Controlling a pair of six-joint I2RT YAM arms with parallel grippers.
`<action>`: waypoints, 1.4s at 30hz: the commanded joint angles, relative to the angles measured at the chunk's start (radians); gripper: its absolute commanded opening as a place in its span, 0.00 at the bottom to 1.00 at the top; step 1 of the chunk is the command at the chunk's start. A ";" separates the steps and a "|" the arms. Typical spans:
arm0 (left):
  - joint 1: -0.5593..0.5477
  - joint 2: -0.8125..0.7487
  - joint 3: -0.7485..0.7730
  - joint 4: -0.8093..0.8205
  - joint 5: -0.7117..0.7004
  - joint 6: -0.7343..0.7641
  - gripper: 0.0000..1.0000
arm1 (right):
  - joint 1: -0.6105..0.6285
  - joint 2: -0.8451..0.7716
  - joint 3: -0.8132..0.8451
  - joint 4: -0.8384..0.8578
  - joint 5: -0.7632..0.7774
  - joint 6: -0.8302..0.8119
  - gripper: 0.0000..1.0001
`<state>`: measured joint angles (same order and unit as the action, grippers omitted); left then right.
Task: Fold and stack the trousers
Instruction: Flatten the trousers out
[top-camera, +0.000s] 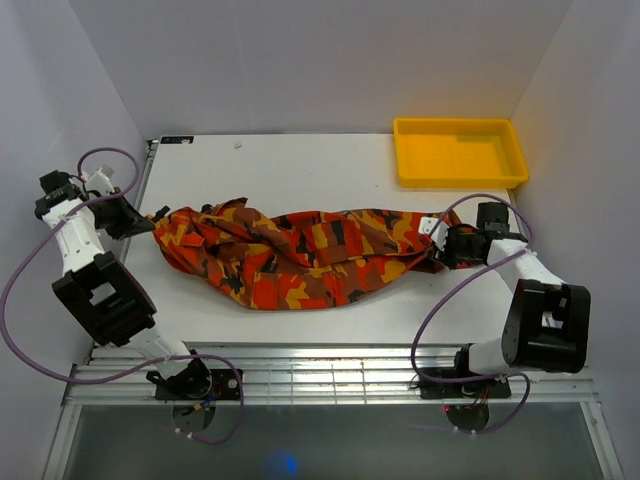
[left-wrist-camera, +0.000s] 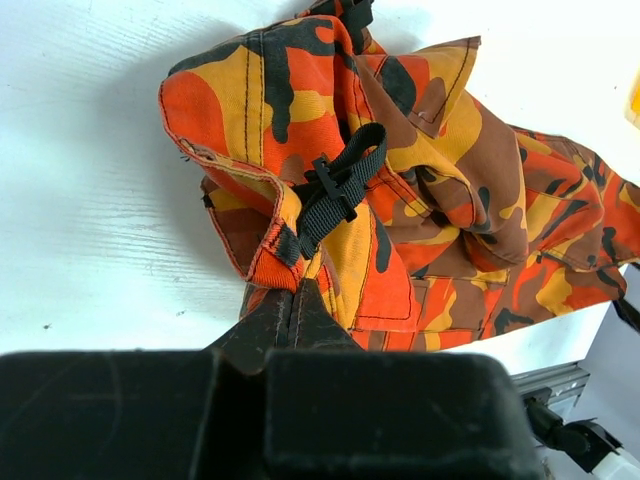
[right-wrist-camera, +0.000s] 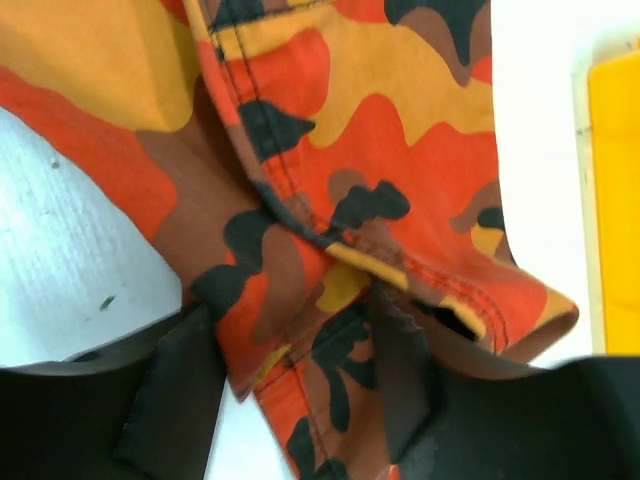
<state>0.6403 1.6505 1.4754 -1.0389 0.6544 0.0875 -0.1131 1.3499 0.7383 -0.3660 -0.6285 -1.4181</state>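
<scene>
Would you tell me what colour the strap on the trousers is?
Black; the strap shows best in the left wrist view.

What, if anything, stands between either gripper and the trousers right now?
Nothing visible. The left gripper is shut on an edge of the trousers at their left end. The right gripper has its jaws apart, with cloth of the other end between them.

The left tool (left-wrist-camera: 293, 300) is closed on the red-edged hem of crumpled orange-camouflage fabric trousers (left-wrist-camera: 450, 180), just below their black webbing strap (left-wrist-camera: 340, 190), on the white desk (left-wrist-camera: 90, 200).
</scene>
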 joint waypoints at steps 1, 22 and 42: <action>0.005 0.011 0.052 0.014 0.044 -0.011 0.00 | 0.021 0.086 0.079 0.004 0.001 0.059 0.52; 0.022 -0.089 0.646 0.101 -0.170 0.026 0.00 | -0.388 -0.242 0.533 0.232 0.015 0.545 0.08; 0.022 -0.313 0.431 0.077 -0.046 0.169 0.00 | -0.404 -0.289 0.458 0.329 0.098 0.536 0.08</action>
<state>0.6395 1.3193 1.8282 -0.9966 0.6144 0.2089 -0.4900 1.0313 1.1870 -0.1417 -0.6540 -0.8570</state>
